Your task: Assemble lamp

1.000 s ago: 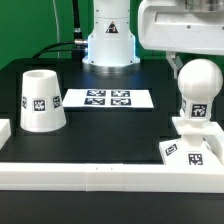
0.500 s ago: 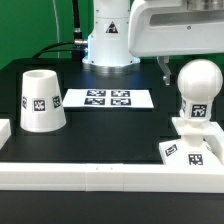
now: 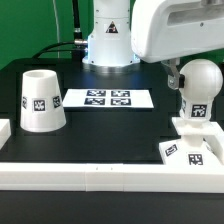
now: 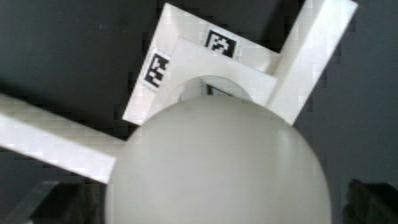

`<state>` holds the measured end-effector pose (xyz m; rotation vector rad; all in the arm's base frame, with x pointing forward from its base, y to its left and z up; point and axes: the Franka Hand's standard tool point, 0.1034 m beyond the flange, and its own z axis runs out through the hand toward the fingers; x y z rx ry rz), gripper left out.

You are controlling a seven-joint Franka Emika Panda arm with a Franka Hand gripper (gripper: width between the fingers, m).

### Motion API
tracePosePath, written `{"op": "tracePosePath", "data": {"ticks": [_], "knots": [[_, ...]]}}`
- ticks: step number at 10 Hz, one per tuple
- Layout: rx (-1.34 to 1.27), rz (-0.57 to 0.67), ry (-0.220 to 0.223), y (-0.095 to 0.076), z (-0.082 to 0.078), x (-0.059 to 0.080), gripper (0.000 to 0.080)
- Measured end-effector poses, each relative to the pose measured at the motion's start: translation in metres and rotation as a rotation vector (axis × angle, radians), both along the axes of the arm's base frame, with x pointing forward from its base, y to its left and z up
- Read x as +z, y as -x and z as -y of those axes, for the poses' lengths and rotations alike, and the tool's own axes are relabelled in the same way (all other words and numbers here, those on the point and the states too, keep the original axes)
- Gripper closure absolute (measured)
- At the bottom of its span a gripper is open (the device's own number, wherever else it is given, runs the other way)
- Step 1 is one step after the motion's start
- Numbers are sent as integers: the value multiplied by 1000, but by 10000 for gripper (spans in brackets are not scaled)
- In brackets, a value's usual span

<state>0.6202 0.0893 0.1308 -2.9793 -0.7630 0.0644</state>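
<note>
The rounded white bulb (image 3: 200, 88) stands upright on the flat square base (image 3: 190, 148) at the exterior view's right, against the front rail. My gripper (image 3: 192, 72) is low over the bulb, with one dark finger (image 3: 172, 76) beside the bulb's left side. In the wrist view the bulb (image 4: 214, 160) fills the space between my two dark fingers (image 4: 63, 205), with a small gap on one side. The gripper (image 4: 214, 208) is open. The base (image 4: 192, 62) shows beyond the bulb. The tapered shade (image 3: 42, 100) stands alone at the exterior view's left.
The marker board (image 3: 108, 98) lies flat at the middle back, in front of the arm's pedestal (image 3: 108, 45). A long white border rail (image 3: 100, 172) runs along the front, with another rail piece (image 3: 4, 130) at the left. Rails (image 4: 45, 130) also show in the wrist view.
My gripper has turned in place around the top of the bulb. The bulb, base and shade have stayed in place.
</note>
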Motion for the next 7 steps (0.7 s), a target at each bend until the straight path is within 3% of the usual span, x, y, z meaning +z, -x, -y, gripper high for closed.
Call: {"op": "tracePosePath", "data": {"ticks": [3, 7], "knots": [[262, 13, -8, 0, 2, -2, 101], [719, 41, 18, -5, 5, -3, 101]]}}
